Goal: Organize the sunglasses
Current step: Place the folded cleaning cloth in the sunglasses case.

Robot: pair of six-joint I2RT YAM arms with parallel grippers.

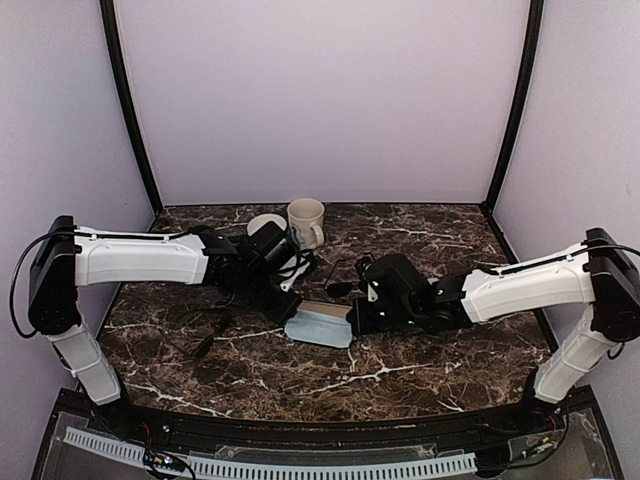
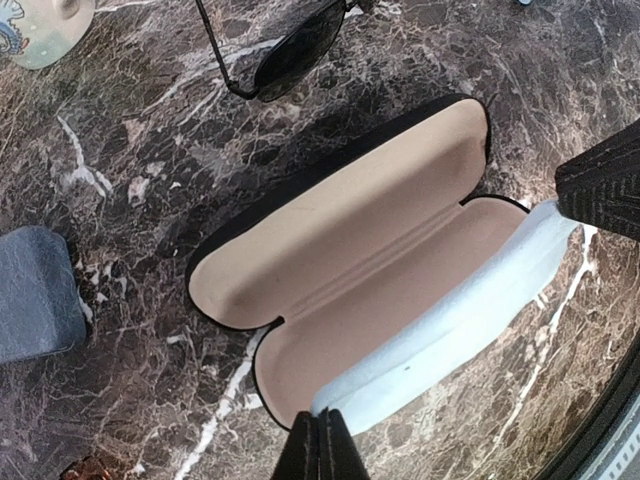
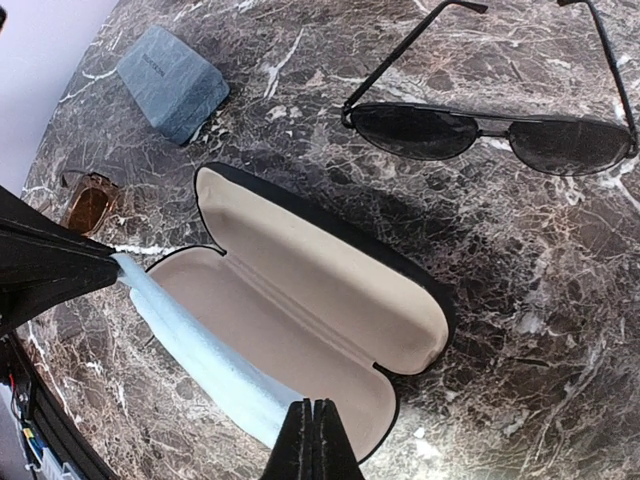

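From above, the left gripper [image 1: 293,314] and right gripper [image 1: 351,322] sit at either end of a pale blue cloth [image 1: 320,329]. The left wrist view shows its fingers pressed together on one cloth end, with the open black case [image 2: 350,250] just ahead and the black sunglasses [image 2: 290,50] beyond. In the right wrist view the fingers pinch the other end, and the brown sunglasses [image 3: 88,205] lie ahead-left.
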